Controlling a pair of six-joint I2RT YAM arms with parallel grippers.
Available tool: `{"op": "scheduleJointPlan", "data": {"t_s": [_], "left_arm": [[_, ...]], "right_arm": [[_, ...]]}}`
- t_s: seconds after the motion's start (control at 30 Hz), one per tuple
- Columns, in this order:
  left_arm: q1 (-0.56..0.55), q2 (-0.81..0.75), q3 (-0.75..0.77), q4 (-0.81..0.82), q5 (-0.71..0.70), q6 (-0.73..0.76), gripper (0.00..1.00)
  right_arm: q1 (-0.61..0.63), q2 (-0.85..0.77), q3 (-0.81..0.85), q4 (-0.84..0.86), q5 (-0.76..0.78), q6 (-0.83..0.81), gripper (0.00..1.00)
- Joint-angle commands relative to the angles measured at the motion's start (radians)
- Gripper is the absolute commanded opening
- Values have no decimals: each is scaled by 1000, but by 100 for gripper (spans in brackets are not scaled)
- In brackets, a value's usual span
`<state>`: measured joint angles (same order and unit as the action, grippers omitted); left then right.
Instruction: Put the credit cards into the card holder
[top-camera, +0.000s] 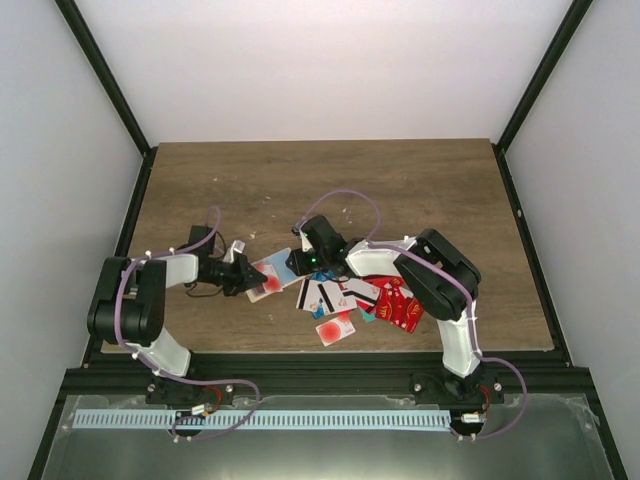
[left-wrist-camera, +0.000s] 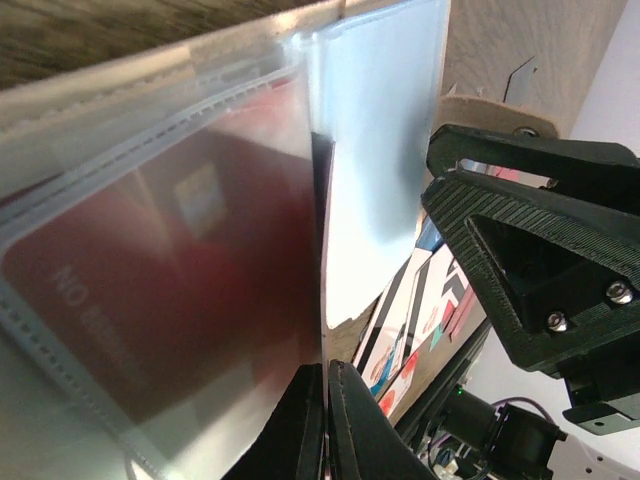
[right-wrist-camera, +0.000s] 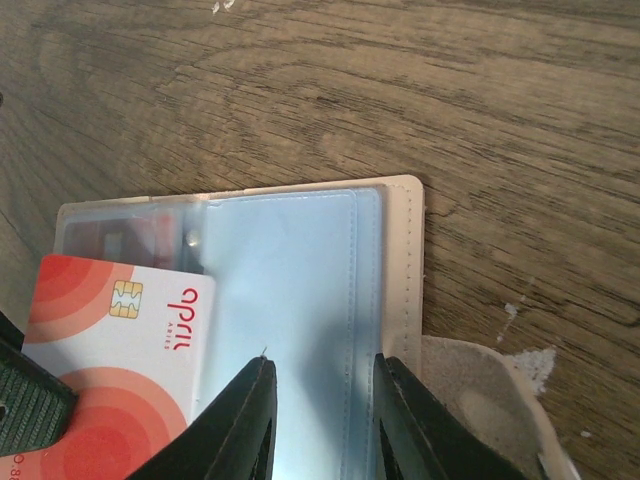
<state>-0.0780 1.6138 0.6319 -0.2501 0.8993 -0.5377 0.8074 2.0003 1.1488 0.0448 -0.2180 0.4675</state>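
The holder (top-camera: 268, 276) lies open on the desk (top-camera: 420, 190), left of centre in the top view, between the two tools. The left tool (left-wrist-camera: 325, 385) is closed on the edge of a red-and-white card (left-wrist-camera: 380, 150), with a red card (left-wrist-camera: 150, 270) behind the plastic. The right tool (right-wrist-camera: 318, 368) stands parted over the holder, gripping nothing. The red-and-white card (right-wrist-camera: 120, 340) is held over the holder's lower left. The cards (top-camera: 375, 295) are heaped just right of it.

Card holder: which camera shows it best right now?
Right wrist: the card holder is open, with its clear sleeves and beige edge sharp. Left wrist shows only a blurred close-up of one sleeve over a red card. Top external shows it small, between the arms.
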Motion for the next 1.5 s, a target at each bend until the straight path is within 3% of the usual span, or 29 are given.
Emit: {"op": "scheduleJointPlan", "data": {"t_s": [0.0,0.63,1.47], "left_arm": [[6,8,24,15,-8,15,4],[-3,68,67,62,-42,-21,4],[-94,186,118,139,-93,-76,4]], "right_arm": [[-4,40,-21,-28,-18,-10,29],[-4,45,-24,-19,-54,-8,29],[-4,5,-35,15,-130,-8,28]]}}
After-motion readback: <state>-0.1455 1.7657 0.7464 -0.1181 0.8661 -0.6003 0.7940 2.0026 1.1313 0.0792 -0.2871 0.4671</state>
